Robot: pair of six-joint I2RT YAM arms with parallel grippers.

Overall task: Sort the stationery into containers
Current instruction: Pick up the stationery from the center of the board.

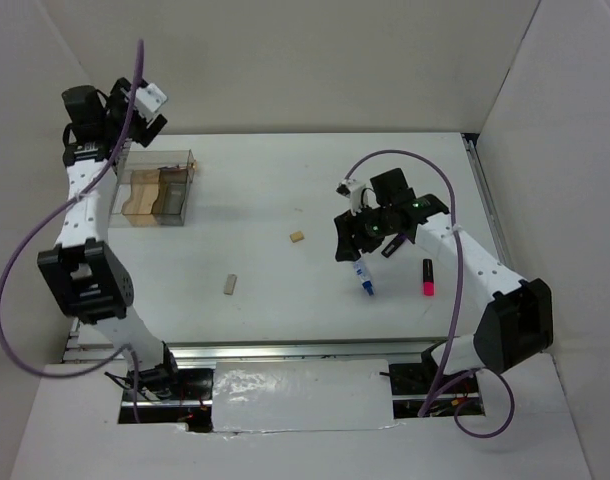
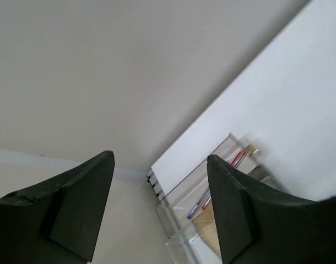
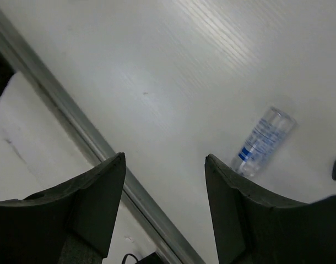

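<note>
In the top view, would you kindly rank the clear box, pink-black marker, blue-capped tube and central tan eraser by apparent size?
1. clear box
2. pink-black marker and blue-capped tube, too alike to rank
3. central tan eraser

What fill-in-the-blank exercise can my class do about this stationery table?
In the top view, the pink-black marker lies ___ of the blue-capped tube. ___ eraser blocks lie loose on the table. The right fingers grip ___.
Missing words: right; two; nothing.
</note>
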